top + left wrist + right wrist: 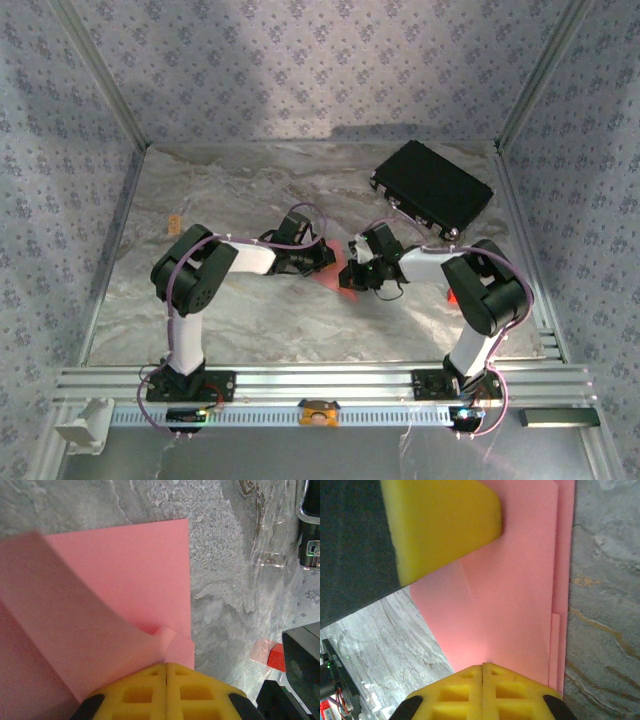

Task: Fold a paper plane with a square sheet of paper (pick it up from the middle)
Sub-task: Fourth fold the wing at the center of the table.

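Note:
The square sheet of paper (125,570) is salmon pink and partly folded, lying on the marbled table. One flap curls up on the left of the left wrist view. My left gripper (166,667) is shut, its yellow tips pinching a puckered bit of the paper's edge. My right gripper (483,669) is shut too, tips resting on the flat paper (520,580), whose layered edges show at the right. A yellow left fingertip (440,525) hangs over the sheet's far end. From above, both grippers (325,258) (358,270) meet mid-table over a sliver of paper (347,278).
A black rectangular case (432,187) lies at the back right. A tiny orange tag (173,222) sits at the left of the table (240,320). Patterned walls close in the back and both sides.

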Controlling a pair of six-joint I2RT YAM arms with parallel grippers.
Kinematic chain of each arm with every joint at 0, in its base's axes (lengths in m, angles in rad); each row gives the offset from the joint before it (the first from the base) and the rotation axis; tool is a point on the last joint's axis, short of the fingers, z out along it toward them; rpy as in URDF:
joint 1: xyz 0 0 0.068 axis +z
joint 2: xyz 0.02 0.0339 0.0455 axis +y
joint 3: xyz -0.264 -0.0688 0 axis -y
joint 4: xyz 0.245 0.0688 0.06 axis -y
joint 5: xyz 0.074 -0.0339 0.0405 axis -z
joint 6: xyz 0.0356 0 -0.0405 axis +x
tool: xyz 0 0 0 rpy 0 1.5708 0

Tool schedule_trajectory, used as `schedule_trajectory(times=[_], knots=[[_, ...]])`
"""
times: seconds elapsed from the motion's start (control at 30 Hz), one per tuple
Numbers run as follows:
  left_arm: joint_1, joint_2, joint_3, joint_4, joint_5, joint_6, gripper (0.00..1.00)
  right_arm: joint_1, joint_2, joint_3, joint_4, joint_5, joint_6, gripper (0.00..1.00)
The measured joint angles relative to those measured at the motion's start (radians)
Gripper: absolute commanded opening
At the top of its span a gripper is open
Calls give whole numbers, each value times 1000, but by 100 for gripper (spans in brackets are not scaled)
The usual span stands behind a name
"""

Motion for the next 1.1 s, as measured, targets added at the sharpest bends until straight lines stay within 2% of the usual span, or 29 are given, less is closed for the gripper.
schedule_trajectory(times=[0.83,1.1], knots=[[0,3,0,5,9,0,6,-50,-129,-158,33,-26,7,7],[0,4,0,5,11,0,6,-48,-196,-162,-18,-41,6,7]])
